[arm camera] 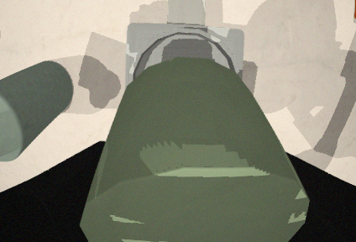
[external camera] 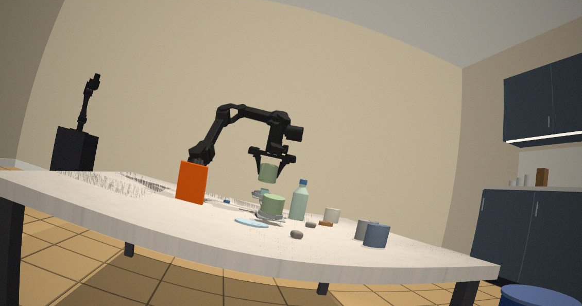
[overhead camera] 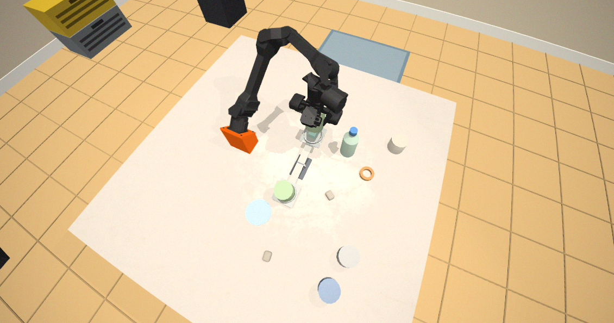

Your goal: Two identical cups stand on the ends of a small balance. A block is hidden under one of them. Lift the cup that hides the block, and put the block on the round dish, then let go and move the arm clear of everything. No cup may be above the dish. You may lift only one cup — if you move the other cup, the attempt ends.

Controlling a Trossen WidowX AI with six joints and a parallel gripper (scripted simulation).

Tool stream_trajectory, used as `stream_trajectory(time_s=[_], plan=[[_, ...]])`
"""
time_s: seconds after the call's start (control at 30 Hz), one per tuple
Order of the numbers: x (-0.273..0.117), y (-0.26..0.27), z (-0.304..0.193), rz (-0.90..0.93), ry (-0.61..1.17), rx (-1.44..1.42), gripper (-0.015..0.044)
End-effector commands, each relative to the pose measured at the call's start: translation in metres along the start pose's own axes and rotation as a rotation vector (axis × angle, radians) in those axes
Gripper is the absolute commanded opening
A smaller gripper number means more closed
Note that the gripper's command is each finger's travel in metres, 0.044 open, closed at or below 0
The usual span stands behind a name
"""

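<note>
My gripper [overhead camera: 315, 122] [external camera: 268, 174] is shut on a green cup [external camera: 268, 172] [arm camera: 189, 113] and holds it upright in the air above the far end of the balance [overhead camera: 292, 204] [external camera: 278, 219] [arm camera: 143, 34]. A small teal block [overhead camera: 312, 134] [external camera: 264, 191] sits uncovered on that far end, below the held cup; the cup hides most of that area in the wrist view. The other green cup [overhead camera: 283, 190] [external camera: 272, 204] stands on the near end, which looks lower than the far end. The light-blue round dish [overhead camera: 258, 212] [external camera: 251, 222] lies beside the near end and is empty.
A bottle [overhead camera: 349, 144] [external camera: 298, 204] [arm camera: 38, 97] stands close beside the far end. Farther right are a white cylinder [overhead camera: 396, 143] [external camera: 331, 215] and an orange ring [overhead camera: 361, 173]. Two stones [overhead camera: 329, 194] [overhead camera: 267, 255], a grey cylinder [overhead camera: 348, 256] and a blue cylinder [overhead camera: 329, 290] are nearer the front.
</note>
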State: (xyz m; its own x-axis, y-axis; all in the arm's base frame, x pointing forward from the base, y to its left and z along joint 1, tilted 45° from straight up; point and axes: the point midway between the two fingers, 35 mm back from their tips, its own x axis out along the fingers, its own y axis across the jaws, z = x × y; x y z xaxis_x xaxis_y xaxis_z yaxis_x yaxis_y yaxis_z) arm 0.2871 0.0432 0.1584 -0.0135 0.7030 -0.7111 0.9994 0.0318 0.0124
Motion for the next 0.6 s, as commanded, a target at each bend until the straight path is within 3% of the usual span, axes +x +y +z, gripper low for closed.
stream_trajectory(time_s=[0.0, 0.57], plan=[[-0.007, 0.001, 0.000, 0.005, -0.003, -0.005, 0.0000], [-0.018, -0.003, -0.002, 0.001, 0.008, 0.000, 0.0000]])
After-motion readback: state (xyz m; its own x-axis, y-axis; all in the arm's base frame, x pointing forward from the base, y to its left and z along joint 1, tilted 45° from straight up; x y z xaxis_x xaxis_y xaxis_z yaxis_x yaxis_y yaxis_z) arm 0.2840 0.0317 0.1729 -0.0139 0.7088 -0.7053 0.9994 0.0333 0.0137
